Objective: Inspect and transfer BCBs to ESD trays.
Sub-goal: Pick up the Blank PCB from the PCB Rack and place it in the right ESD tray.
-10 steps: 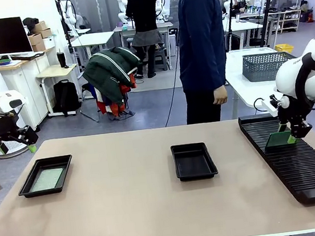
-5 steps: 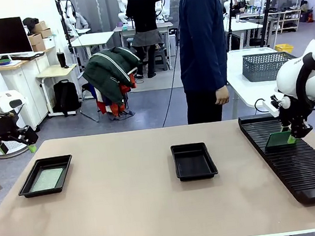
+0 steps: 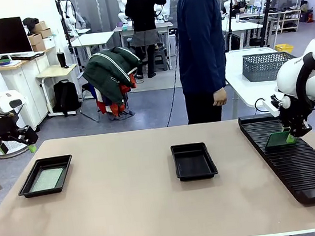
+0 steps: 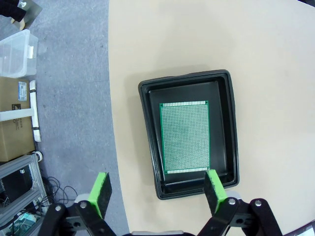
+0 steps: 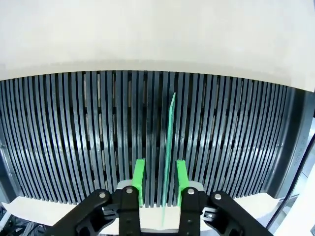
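Drawn in tighter round green board (image 3: 276, 140) in slotted rack (image 3: 302, 169) by right gripper (image 3: 289, 136) — pads (image 5: 140, 173) now near either face, with thin gaps left on both sides. Held still in front view, board along with it.

Across table, swayed right then back by person in blue coat (image 3: 199, 38) — hand (image 3: 219, 97) hanging a touch lower. Farther off, raised arm brought in toward head by person in black (image 3: 143, 10).
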### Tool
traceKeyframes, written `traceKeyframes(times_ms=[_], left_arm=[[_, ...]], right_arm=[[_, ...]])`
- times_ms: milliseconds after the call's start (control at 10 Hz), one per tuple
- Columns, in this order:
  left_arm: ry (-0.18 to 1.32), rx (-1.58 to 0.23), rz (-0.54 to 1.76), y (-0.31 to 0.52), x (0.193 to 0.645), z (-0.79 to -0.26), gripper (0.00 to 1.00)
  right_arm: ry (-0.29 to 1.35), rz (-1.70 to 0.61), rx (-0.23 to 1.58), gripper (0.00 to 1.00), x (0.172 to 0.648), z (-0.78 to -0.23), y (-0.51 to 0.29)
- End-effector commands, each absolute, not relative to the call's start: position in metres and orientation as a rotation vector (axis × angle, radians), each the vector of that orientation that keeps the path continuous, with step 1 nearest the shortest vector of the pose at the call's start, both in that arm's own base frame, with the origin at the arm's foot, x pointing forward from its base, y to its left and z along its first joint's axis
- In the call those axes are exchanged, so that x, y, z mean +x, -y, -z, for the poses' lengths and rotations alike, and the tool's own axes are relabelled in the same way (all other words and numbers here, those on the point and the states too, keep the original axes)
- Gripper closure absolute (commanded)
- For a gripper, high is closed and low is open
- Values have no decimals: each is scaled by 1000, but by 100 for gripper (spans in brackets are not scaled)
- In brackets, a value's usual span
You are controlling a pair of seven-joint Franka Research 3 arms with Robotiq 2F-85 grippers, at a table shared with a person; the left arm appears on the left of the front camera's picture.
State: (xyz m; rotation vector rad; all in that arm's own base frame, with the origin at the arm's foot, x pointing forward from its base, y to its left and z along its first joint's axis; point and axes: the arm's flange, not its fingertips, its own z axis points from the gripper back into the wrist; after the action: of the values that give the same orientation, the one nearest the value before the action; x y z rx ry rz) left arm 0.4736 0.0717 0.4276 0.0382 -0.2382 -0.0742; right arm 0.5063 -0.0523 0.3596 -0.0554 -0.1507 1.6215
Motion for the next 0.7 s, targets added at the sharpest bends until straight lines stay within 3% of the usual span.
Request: traceKeyframes(times_ms=[0,100,200,300,600], left_arm=[[244,34,74,-73,472,-427,0],[244,34,74,-73,472,-427,0],[244,34,74,-73,472,-427,0],[244,34,74,-73,472,-427,0],[244,34,74,-73,472,-427,0]], right_arm=[[122,-1603,-49,74,503,-362,51],[122,-1601,-48,73,503,-362,52],[120,-1602,-46,80,504,-362,52],[119,-1603,-46,79,504,-363,51],[113,-1605,-44,92,505,-364,51]])
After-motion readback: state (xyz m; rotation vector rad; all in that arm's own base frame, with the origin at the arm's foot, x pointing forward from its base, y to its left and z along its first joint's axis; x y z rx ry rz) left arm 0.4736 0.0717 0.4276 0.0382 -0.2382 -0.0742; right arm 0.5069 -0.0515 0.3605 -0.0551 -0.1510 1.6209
